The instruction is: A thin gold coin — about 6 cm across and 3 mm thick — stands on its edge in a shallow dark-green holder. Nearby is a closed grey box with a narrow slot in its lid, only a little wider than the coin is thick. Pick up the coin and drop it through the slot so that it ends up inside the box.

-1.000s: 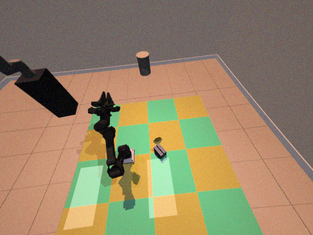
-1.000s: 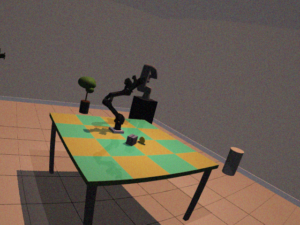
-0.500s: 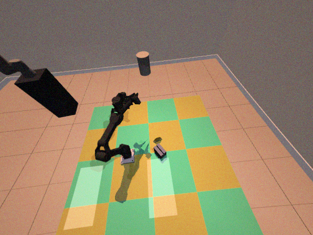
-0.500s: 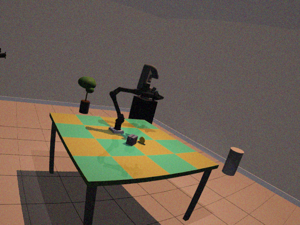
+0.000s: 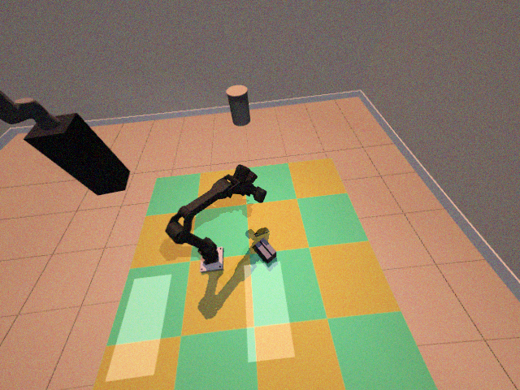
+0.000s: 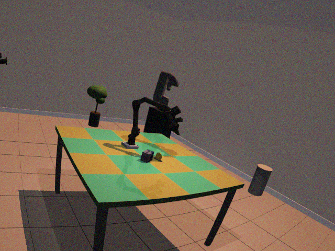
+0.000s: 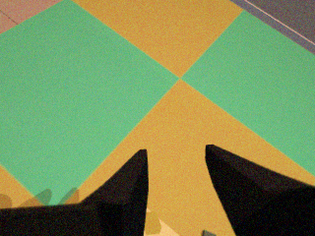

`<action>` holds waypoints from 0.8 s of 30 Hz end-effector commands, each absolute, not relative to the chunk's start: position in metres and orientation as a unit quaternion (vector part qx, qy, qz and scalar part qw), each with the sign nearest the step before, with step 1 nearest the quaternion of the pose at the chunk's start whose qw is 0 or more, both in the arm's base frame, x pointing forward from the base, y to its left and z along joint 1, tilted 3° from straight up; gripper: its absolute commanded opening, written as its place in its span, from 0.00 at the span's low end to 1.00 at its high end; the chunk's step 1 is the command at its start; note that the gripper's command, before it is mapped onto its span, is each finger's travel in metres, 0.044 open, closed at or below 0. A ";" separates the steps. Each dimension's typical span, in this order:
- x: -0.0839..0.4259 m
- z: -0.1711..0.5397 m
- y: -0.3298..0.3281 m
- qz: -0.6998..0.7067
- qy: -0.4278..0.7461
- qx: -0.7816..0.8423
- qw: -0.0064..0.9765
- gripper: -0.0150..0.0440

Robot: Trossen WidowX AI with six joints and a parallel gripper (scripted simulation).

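Hovering above the checkered green-and-orange tabletop (image 5: pixel 357 281) (image 6: pixel 176 184) (image 7: pixel 84 88), the jaws of the black jointed arm (image 5: pixel 205 199) (image 6: pixel 135 116) stand moderately apart with nothing between them. Their dark tapered fingers frame a gap of orange surface in the wrist view.

Below the jaws and well apart from them, the thin round gold coin (image 5: pixel 262 231) (image 6: pixel 158 155) stands on edge in its low dark holder (image 6: pixel 161 160). The closed grey box with a dark slot across its lid (image 5: pixel 265 250) (image 6: pixel 147 156) is just beside the coin, on the side farther from the jaws in the top view. The coin is outside the box.

The arm's pale base plate (image 5: pixel 205 269) (image 6: pixel 125 143) is also lower than the jaws. Well apart from them, a grey cylinder with a pinkish top (image 5: pixel 239 109) (image 6: pixel 259 181) stands on the tiled floor (image 5: pixel 419 272) (image 6: pixel 194 224).
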State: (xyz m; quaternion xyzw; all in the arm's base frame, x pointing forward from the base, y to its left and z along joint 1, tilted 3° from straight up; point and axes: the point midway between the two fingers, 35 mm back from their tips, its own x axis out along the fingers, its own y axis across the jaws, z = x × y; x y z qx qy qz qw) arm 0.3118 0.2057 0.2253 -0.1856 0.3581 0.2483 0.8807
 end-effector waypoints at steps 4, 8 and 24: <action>0.318 0.168 0.149 0.162 0.546 -0.136 0.811 0.53; 0.305 0.136 0.099 0.077 0.690 -0.071 0.717 0.53; 0.298 0.088 0.087 0.062 0.712 -0.058 0.697 0.53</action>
